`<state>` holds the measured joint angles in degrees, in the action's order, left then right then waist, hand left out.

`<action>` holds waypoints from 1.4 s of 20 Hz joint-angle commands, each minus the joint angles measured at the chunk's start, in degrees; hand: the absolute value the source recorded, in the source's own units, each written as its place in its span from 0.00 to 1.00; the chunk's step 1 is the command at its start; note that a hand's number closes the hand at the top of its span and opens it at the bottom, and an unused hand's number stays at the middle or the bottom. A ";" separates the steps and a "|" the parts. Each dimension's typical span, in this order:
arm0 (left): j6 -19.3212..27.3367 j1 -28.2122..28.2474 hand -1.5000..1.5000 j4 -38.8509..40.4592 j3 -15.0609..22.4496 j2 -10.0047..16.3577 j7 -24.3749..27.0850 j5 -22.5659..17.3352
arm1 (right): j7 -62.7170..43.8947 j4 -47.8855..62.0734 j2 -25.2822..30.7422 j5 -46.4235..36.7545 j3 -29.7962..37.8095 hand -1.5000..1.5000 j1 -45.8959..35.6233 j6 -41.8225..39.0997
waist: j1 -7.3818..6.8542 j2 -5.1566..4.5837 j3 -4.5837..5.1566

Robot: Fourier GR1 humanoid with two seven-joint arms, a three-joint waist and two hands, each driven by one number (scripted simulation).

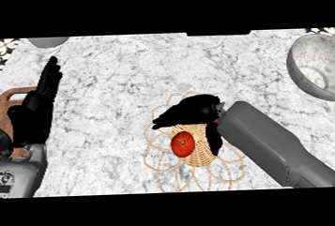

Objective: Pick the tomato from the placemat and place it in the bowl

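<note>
As the round red tomato [182, 143] sits on the woven wicker placemat [198, 157], the black right hand [191, 111], fingers spread, hovers over its far side.

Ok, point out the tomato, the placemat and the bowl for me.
tomato [183, 143], head view, middle of its red skin.
placemat [200, 157], head view, woven centre just below the tomato.
bowl [319, 51], head view, inner wall near the rim.

Open counter [259, 79] from placemat [199, 157] to bowl [320, 65] (far right)
</note>
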<state>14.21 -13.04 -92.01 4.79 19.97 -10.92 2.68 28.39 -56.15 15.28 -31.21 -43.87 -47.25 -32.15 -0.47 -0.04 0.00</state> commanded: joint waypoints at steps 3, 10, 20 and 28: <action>-0.76 -0.98 0.50 0.80 -1.95 -1.42 -0.25 1.39 | -1.30 0.61 -5.25 -4.44 2.86 0.00 2.44 -1.99 | 0.30 0.04 0.00; -4.57 -0.55 0.50 2.67 -4.68 -1.56 2.54 -0.12 | 9.35 14.34 -8.17 -11.95 4.25 0.00 0.24 3.85 | -0.13 -0.14 0.00; -2.75 0.56 0.50 1.55 -3.21 -5.11 1.89 4.54 | 14.20 18.73 -13.80 -19.01 5.98 1.00 0.10 11.88 | -0.05 -0.06 0.00; -4.52 1.70 0.50 -5.22 -3.98 -4.53 -3.81 4.93 | 16.44 15.04 -14.49 -20.97 8.03 1.00 4.29 12.56 | 0.15 0.12 -0.02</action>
<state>9.61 -11.72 -92.81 0.65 15.57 -10.60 6.68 43.43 -39.27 2.07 -51.25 -36.40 -45.44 -18.88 -0.45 0.36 0.02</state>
